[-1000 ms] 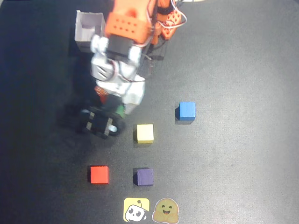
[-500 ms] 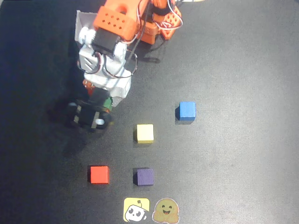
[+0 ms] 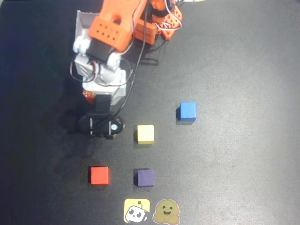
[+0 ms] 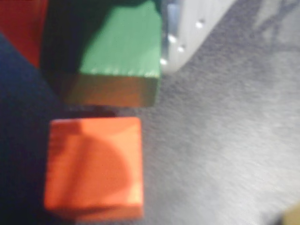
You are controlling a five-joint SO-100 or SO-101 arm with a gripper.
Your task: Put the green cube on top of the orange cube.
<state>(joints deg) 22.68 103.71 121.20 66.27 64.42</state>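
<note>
Gripping green cube (image 4: pixel 123 47) above orange cube (image 4: pixel 93 164); wrist view blurred.

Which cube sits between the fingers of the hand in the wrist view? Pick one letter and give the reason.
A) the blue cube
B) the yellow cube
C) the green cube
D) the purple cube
C: in the wrist view the green cube sits in the hand, with a finger on either side of it, and the orange cube lies just beyond it.
</note>
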